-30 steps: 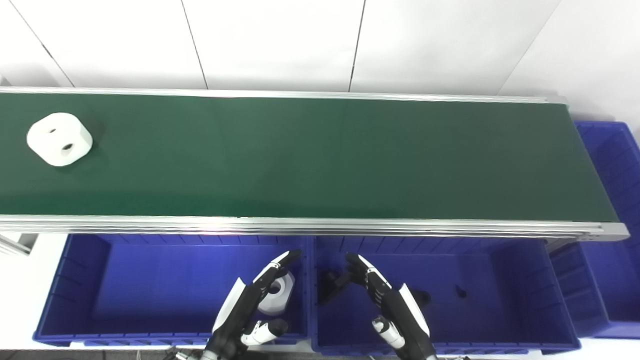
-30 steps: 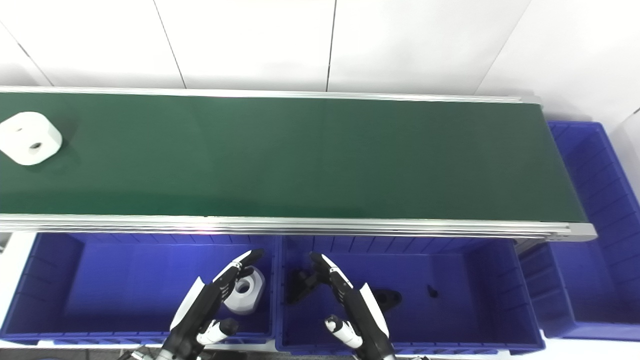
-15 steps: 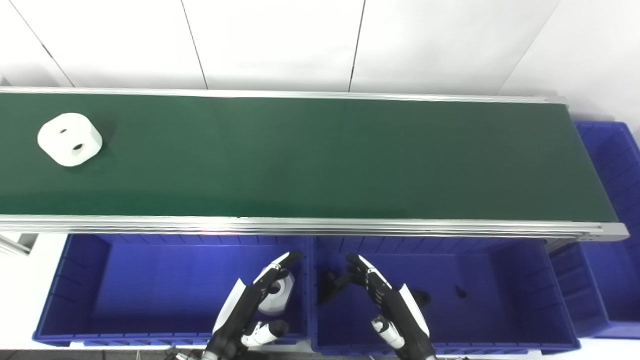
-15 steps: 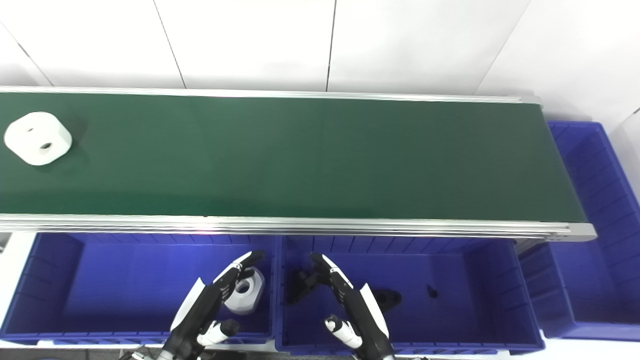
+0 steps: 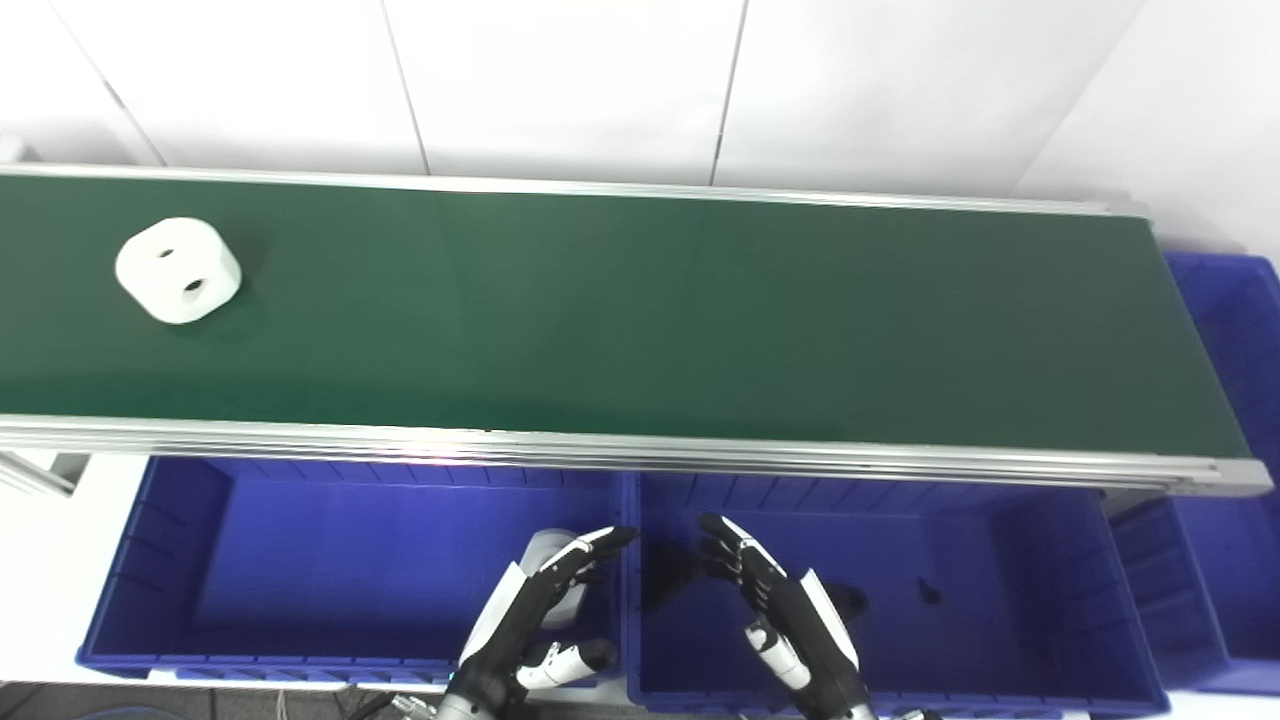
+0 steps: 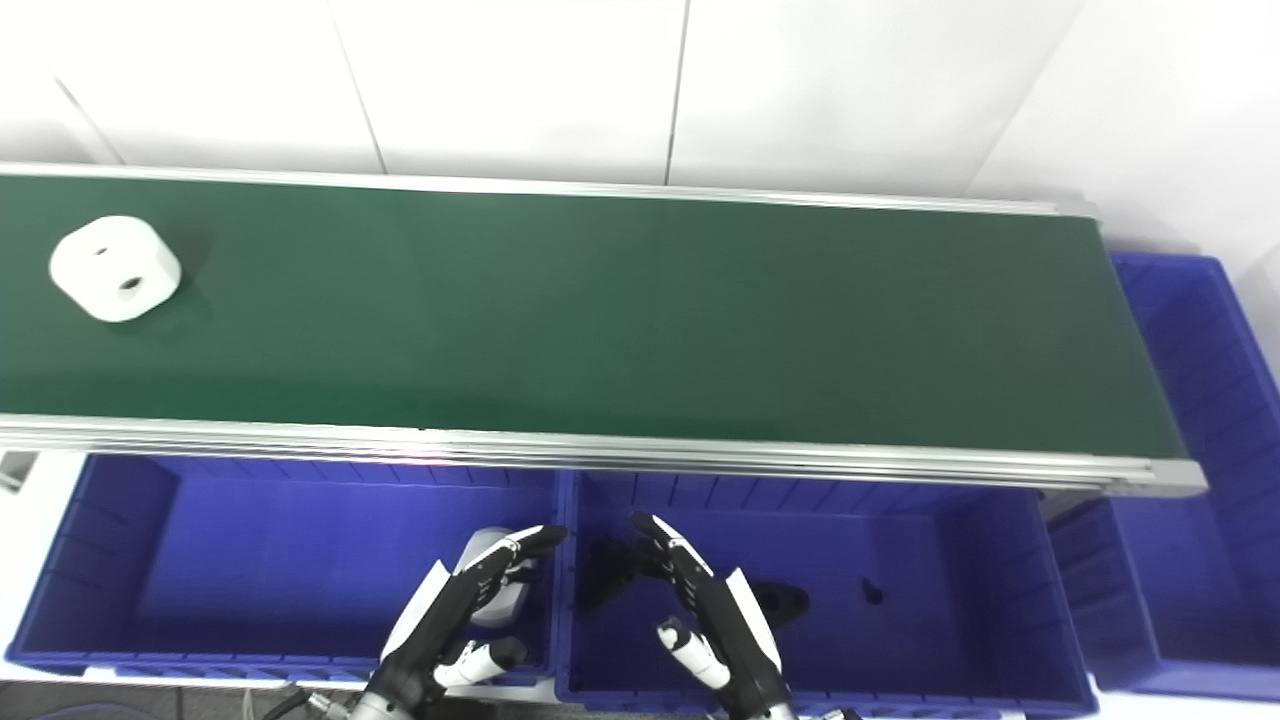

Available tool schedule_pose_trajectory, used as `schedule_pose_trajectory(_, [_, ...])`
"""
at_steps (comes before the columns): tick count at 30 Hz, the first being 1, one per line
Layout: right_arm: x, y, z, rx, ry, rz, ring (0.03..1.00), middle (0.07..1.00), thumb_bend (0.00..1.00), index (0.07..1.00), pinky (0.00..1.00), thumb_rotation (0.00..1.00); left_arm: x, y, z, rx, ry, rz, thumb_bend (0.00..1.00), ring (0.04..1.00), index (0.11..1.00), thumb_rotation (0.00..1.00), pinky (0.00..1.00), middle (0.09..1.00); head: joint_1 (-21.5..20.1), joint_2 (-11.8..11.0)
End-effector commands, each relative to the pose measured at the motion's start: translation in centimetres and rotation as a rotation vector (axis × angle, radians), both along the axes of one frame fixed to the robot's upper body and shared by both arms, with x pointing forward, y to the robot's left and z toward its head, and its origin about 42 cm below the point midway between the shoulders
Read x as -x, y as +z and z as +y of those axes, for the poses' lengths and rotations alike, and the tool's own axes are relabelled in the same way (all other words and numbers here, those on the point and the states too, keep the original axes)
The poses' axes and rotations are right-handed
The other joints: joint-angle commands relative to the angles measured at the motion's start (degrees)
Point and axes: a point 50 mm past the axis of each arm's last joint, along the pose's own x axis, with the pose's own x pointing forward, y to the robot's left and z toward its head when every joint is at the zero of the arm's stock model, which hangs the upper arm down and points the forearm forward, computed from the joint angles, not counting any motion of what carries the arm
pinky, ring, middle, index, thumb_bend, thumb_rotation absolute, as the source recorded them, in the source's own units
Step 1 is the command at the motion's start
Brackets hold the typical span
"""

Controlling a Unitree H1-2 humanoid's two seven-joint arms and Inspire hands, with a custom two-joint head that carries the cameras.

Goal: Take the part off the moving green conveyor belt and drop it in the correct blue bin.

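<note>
Left robot hand (image 5: 535, 615): fingers spread, holding nothing, poised above the left blue bin (image 5: 200, 560), close to the divider wall shared with the middle blue bin (image 5: 1050, 600). Right robot hand (image 5: 785, 620): also spread and empty, above the middle bin on the other side of that divider.

A white part (image 5: 548, 548) lies in the left bin, mostly hidden behind the left hand's fingers. Small dark pieces (image 5: 925, 592) lie on the middle bin's floor.

Beyond both bins runs the green conveyor belt (image 5: 700, 320). The white part with two holes (image 5: 178, 270) sits on it, well away from the divider, towards the belt's left end.

Risk: both hands wait low, well apart from the target. Reach mistimed against belt travel → fingers close on nothing or knock the part. It is rounded and smooth-looking, so a shallow grip probably slips. Judged correct destination: left bin, matching its white contents.
</note>
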Motion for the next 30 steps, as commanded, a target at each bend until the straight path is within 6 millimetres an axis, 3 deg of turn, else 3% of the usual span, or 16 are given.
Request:
schedule_pose_trajectory(1, [0.42,-0.22,-0.54,0.003,-0.004,0.0,0.9,0.93,0.96,0.915,0.84,0.98,-0.11,0.58,0.14,0.006,0.004,-0.056,0.97,0.853,0.823,0.92,0.77,0.862,0.0,0.0])
schedule_pose_trajectory(14, [0.56,-0.42,-0.45,0.001,-0.011,0.009,0.903,0.937,0.96,0.912,0.84,0.97,-0.03,0.57,0.03,0.009,0.002,-0.06,0.96,0.845,0.811,0.92,0.76,0.852,0.5,-0.5])
schedule_pose_trajectory(30, [0.17,-0.64,-1.24,-0.005,-0.017,0.022,0.923,0.955,0.97,0.929,0.86,0.97,-0.52,0.14,-0.75,0.014,-0.006,-0.052,0.96,0.84,0.807,0.92,0.76,0.847,6.6,-1.7])
